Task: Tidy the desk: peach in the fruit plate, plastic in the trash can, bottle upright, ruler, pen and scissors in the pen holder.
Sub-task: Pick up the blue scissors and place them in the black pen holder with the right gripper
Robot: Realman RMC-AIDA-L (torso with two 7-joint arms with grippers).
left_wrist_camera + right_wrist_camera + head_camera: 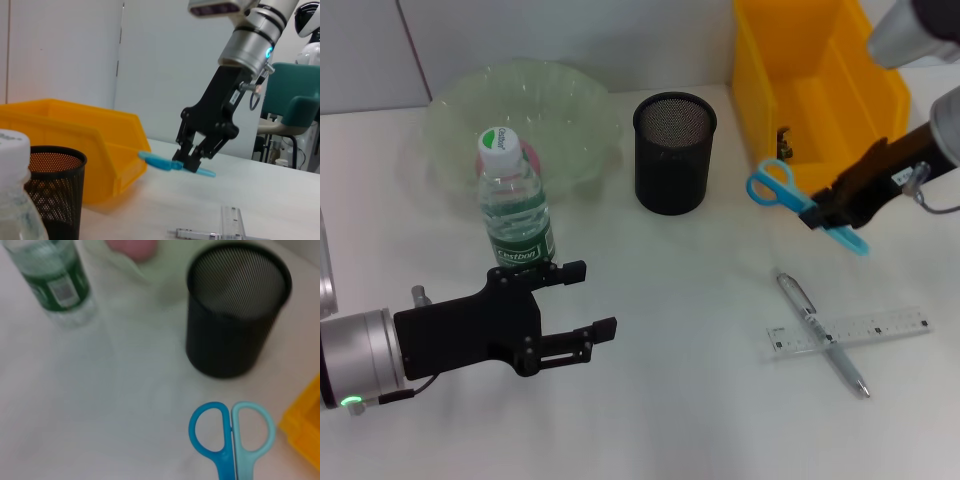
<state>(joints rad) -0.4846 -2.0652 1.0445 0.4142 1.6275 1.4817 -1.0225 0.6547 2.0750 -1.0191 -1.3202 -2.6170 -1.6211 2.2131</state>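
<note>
Scissors (790, 198): blue and light-blue handles. Pen holder (674, 152): black mesh. Bin (817, 82): yellow. Bottle (515, 205): green label, white cap. Desk (670, 350): white.

Your worktop (650, 300) is white and carries: bowl (525, 125) at the far left; bottle (515, 200) upright just in front of it; mesh holder (674, 152) at the centre back; yellow bin (815, 80) at the far right; pen (822, 332) lying crossed over the ruler (848, 332) at the near right.
</note>
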